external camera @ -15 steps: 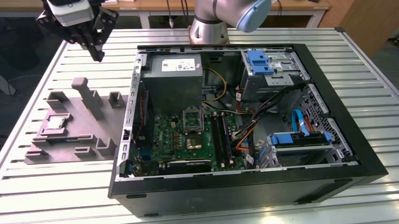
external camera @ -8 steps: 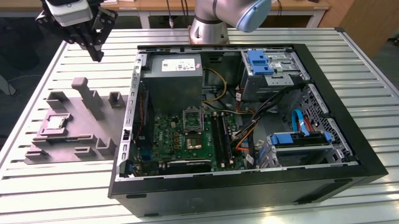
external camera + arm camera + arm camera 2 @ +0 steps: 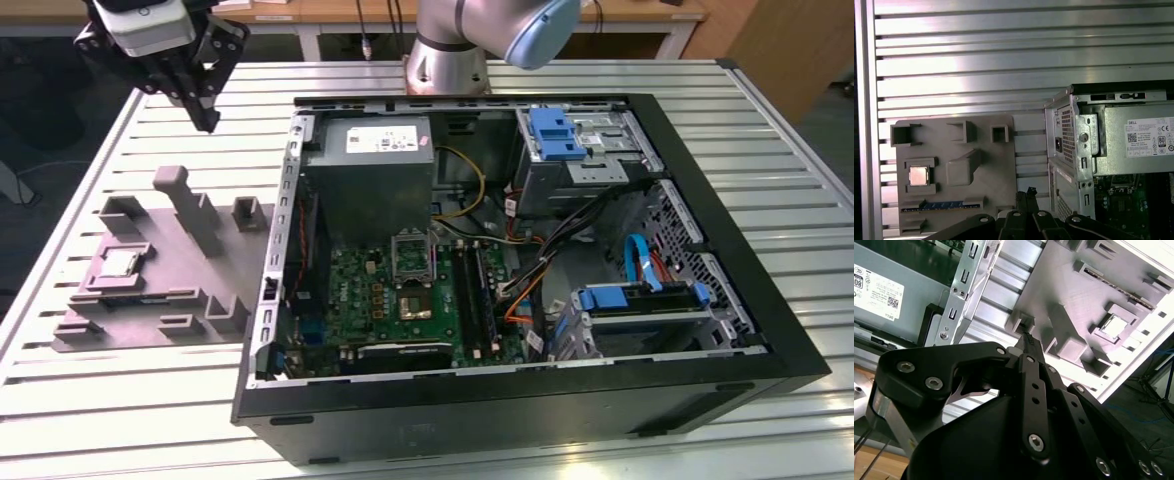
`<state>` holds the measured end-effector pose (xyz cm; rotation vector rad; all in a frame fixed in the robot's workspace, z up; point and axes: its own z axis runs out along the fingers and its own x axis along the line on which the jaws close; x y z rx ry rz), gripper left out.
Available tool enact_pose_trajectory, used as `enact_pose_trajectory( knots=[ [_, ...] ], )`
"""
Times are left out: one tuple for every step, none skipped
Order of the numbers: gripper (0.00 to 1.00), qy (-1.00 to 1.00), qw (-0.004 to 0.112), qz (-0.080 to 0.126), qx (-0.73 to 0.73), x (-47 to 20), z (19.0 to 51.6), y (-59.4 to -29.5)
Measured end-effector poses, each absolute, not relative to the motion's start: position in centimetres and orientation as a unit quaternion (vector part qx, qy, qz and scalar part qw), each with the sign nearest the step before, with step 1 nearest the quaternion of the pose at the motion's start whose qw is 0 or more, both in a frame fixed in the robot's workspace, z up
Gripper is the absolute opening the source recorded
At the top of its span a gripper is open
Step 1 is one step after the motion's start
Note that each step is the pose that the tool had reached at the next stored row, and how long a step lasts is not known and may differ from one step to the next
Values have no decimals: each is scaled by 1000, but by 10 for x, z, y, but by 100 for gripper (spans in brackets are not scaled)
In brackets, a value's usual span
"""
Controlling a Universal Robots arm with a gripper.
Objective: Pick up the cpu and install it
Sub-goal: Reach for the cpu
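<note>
One cpu (image 3: pixel 919 175) in tray (image 3: pixel 999 192) recess; closed pincer (image 3: pixel 210 124) high, well apart

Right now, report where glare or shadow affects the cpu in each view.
Exterior view: the cpu is softly lit, not washed out. Second wrist view: glare whitens the cpu. First wrist view: the cpu shines pale, edges clear; the table flares in bands.

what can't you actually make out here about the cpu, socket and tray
- cpu corner mark: too small, first wrist view.
- socket latch, open or closed: too small, exterior view.
- tray, one edge: behind the hand, first wrist view.
</note>
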<state>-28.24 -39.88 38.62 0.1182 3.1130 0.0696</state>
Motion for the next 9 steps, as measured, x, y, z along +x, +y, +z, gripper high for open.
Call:
enact_pose_trajectory(
  knots=[
    [11, 999, 13, 22, 38, -284, 386, -399],
    [11, 999, 13, 22, 38, -284, 386, -399],
    [11, 999, 13, 22, 38, -284, 386, -399],
    [11, 999, 13, 22, 38, -284, 386, -399],
    [11, 999, 13, 22, 38, -284, 386, -399],
    [11, 999, 13, 22, 38, -284, 386, -399],
    [11, 999, 13, 22, 38, -284, 386, -399],
    [11, 999, 13, 22, 38, -284, 386, -399],
    [11, 999, 13, 22, 38, -284, 386, -399]
  ],
)
